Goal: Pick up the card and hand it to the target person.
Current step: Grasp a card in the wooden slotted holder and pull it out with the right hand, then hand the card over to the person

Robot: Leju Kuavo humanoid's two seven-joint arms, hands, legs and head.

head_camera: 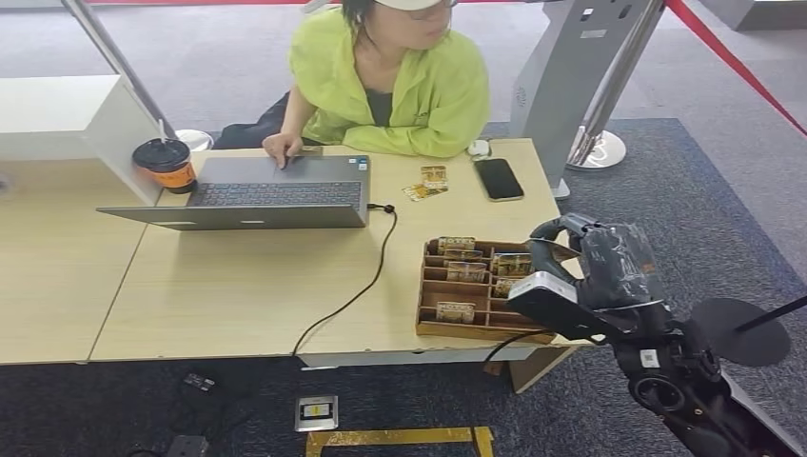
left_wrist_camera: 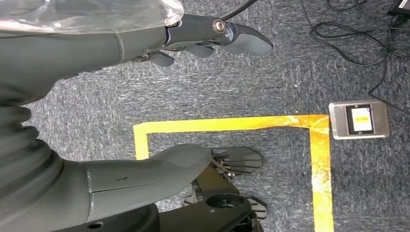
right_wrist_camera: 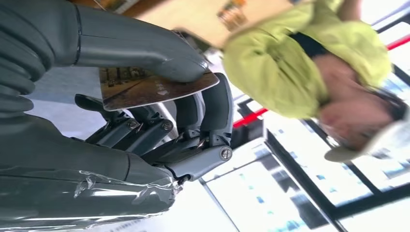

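Right wrist view shows the right hand (right_wrist_camera: 159, 121) pinching a card (right_wrist_camera: 154, 89), thumb on top, ready for the person (head_camera: 390, 76) at twelve o'clock; the left hand (left_wrist_camera: 145, 96) hangs loosely apart, holding nothing.

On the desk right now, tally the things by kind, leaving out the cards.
Laptop: 1
Coffee cup: 1
Phone: 1
Wooden card tray: 1
Small white case: 1
Total: 5
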